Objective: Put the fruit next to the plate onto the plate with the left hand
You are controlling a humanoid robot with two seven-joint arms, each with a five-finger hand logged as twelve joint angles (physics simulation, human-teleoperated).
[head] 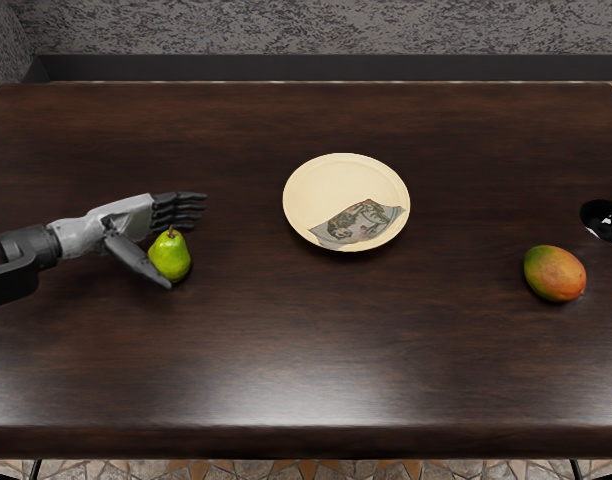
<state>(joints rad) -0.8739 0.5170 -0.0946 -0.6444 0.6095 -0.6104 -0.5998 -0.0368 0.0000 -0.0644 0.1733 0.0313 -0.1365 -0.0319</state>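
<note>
Altogether: one pear [170,256], one mango [554,273], one plate [331,185], one left hand [144,226].

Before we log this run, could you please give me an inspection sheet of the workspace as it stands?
Surface: dark wooden table, nothing spilled.
Job's things: green pear upright, left of the plate and well apart from it; the plate shows a patterned patch.
Clutter: mango lying near the right edge.
Grippers: left hand at the pear, fingers straight behind it, thumb in front; right hand barely shows at the right edge.
Cables: nothing seen.
Surroundings: rough grey wall behind; tiled floor below.
</note>
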